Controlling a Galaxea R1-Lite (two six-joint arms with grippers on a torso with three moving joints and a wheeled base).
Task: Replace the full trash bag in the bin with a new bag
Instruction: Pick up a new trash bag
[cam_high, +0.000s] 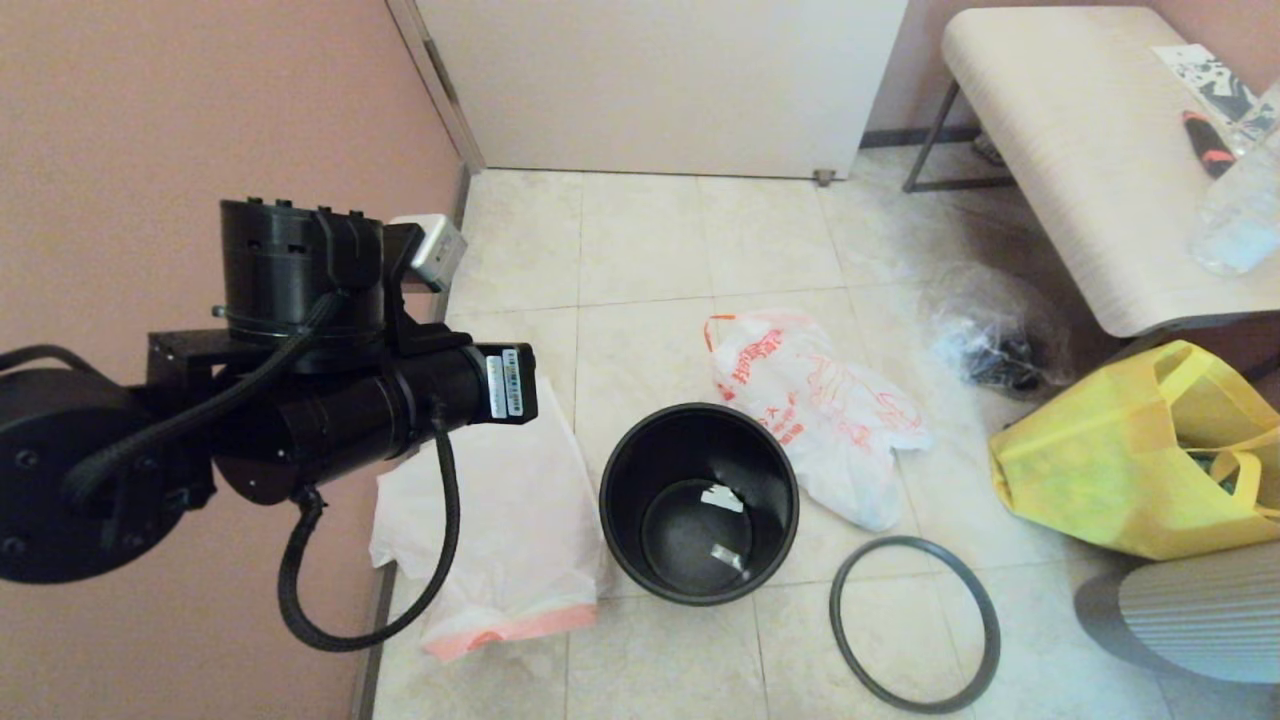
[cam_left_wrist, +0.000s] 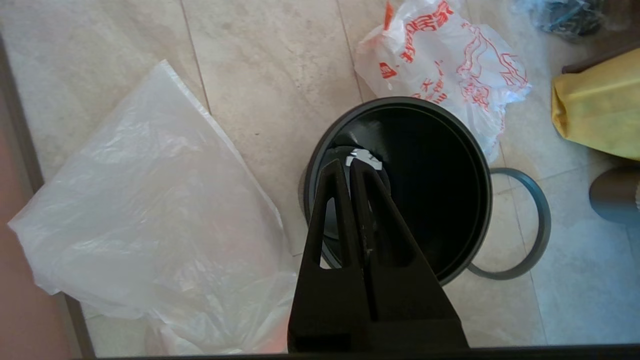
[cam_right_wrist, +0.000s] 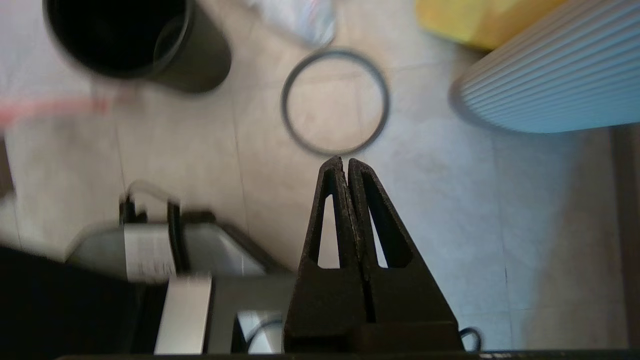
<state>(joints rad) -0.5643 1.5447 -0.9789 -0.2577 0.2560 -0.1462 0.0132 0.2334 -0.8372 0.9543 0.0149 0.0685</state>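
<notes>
Both claws are pressed closed and hold nothing (left claw above the bin, right claw over bare floor).

The robot's black left arm hides part of the limp white plastic bag; the yellow fabric tote — and the pale bench — run off the head view's edge.

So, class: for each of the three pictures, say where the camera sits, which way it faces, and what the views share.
Head: on the robot's head, facing forward and down at the bin; the left arm shows.
Left wrist: behind the shut left gripper, looking down into the bin.
Right wrist: behind the shut right gripper, looking down at the hoop.
Shared: all three show bin and hoop.
</notes>
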